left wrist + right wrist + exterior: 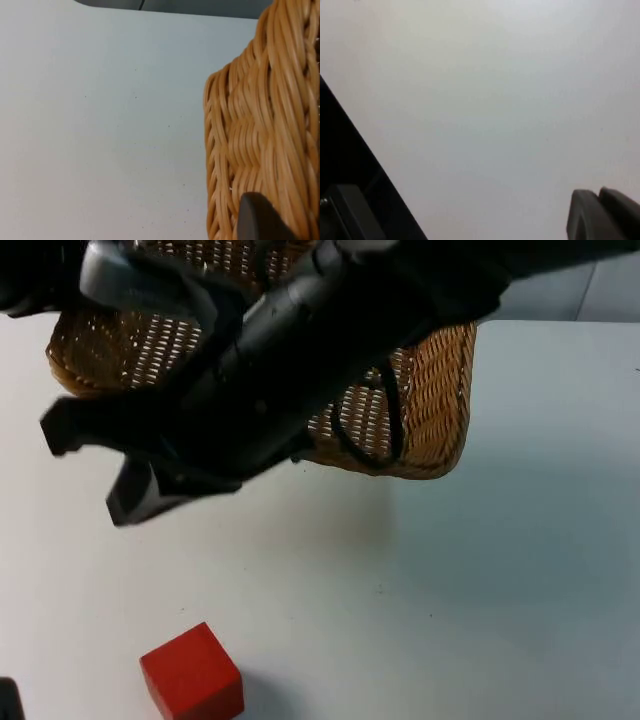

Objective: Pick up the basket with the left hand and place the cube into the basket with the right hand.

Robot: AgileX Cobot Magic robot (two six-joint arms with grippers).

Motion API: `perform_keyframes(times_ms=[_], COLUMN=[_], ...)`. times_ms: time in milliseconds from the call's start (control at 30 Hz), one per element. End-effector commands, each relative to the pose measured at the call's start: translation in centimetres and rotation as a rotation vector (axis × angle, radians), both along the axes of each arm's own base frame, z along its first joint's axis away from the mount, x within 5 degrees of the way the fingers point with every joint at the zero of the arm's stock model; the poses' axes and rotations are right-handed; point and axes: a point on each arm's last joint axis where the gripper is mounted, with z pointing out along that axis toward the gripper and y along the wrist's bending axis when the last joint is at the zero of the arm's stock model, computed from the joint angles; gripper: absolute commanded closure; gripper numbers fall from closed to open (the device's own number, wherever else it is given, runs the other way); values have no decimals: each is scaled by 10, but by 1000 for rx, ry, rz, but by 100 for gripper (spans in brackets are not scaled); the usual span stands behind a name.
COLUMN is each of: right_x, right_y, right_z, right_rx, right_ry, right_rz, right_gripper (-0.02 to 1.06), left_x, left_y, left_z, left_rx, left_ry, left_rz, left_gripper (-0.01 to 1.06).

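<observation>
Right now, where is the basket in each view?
Top view: basket at the upper middle, partly behind the right arm.
Left wrist view: its woven wall, close against the left gripper.
Right wrist view: bare table under the open right gripper.
Shared landmark: the white table.

Top cam is looking down and fwd from a fixed spot over the table (520, 570), with the right arm (300, 370) passing very close under the lens and covering much of the basket (440, 410). Left wrist cam is sitting right up against the basket (265, 140) weave, facing table and far wall. Right wrist cam is facing bare table (495, 100) at close range. All three are sharing the tabletop; top and left wrist are sharing the basket.
</observation>
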Motion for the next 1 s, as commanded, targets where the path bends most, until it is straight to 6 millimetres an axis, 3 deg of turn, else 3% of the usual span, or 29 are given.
perform_keyframes(times_ms=[0,67,167,200,233,267,333,567,667,967], right_x=[0,0,-3,-3,-5,-7,-9,-19,-32,-34], right_y=[3,2,-3,-3,-6,-8,-11,-6,4,12], right_z=[26,28,20,20,13,7,-3,-31,-52,-81], right_rx=[19,4,-94,-94,-140,-186,-249,-391,-470,-497], right_ry=[-43,-43,2,2,41,93,170,185,152,133], right_rz=[19,27,54,54,56,36,-7,-22,8,8], right_gripper=[99,98,76,76,63,42,28,33,33,33], left_x=[-1,-1,-1,-1,-1,-2,-2,-2,-2,-2], left_y=[-2,-2,-2,-2,-2,-2,-2,-3,-3,-3], left_z=[5,5,5,5,5,5,5,5,5,4], left_rx=[-50,-51,-51,-51,-51,-53,-53,-52,-50,-45], left_ry=[3,3,4,4,4,4,4,5,5,2], left_rz=[10,8,5,5,5,2,2,-3,-4,-8], left_gripper=[105,105,105,105,105,105,105,105,105,105])
